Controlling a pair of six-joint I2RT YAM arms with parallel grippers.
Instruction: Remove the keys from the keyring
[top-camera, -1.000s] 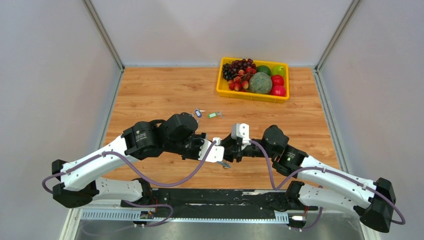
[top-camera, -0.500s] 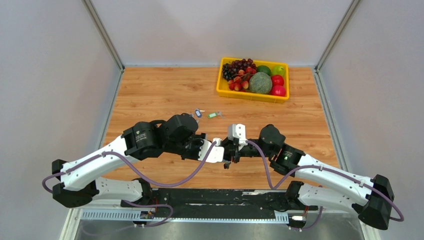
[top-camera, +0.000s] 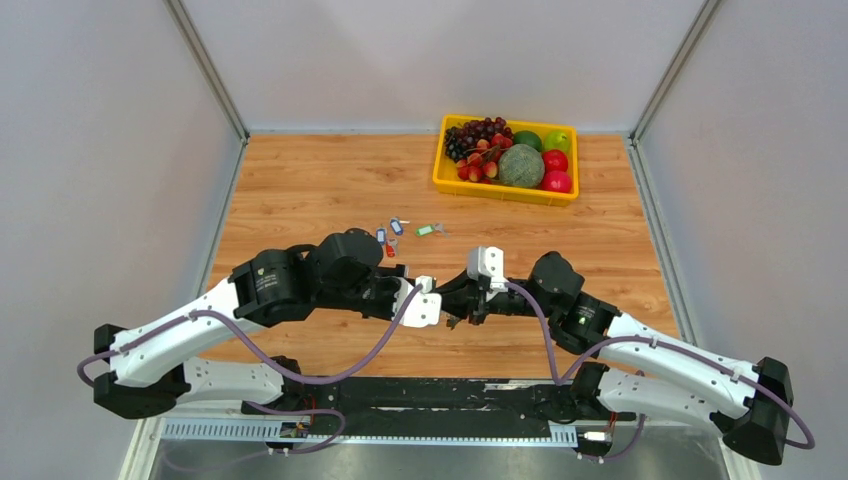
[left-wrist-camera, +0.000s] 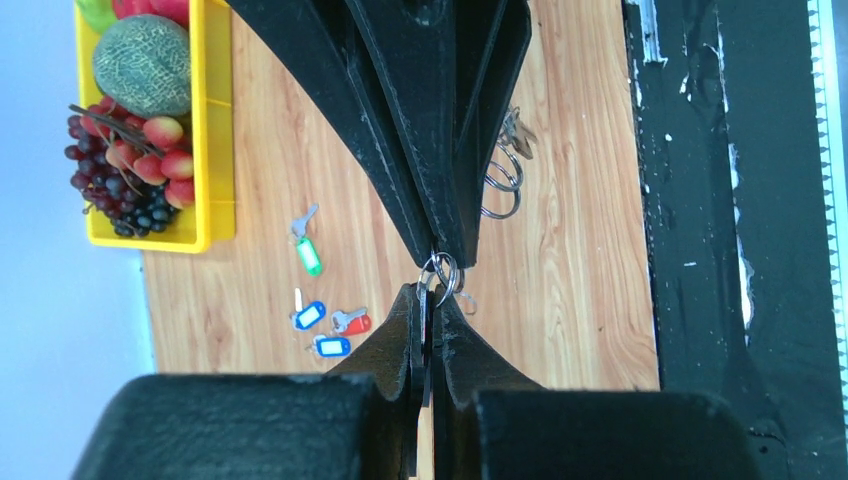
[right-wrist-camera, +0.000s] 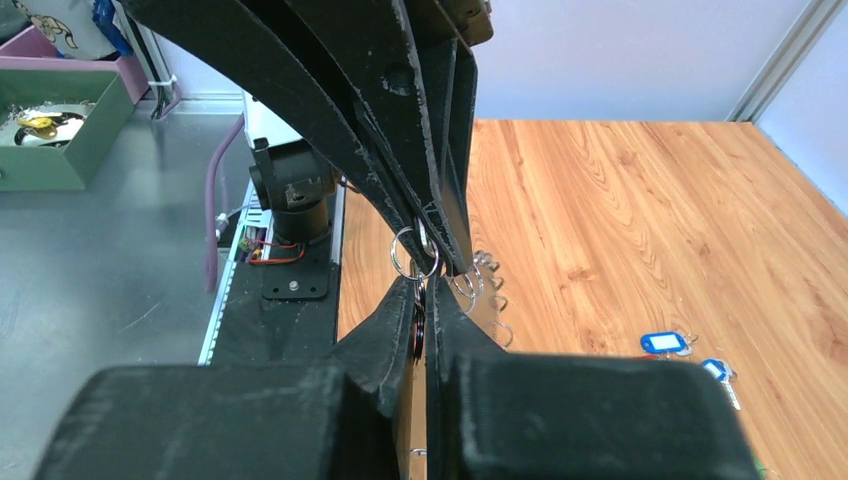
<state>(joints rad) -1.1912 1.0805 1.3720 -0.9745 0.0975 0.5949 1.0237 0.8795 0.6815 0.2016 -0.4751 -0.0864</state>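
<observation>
Left gripper (left-wrist-camera: 427, 296) and right gripper (left-wrist-camera: 451, 256), both clenched, meet tip to tip on the keyring (left-wrist-camera: 441, 274) at frame centre. Loose keys (left-wrist-camera: 310, 316) lie to its left, tag inserts too small to read.

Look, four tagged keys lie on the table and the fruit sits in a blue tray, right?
The tray is yellow, not blue; the top external view shows it. Four tagged keys do lie on the table, and the fruit sits in that tray.

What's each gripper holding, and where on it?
The small metal keyring: left gripper and right gripper both shut jaws on its rim, opposite sides. Any key in the grip is hidden.
</observation>
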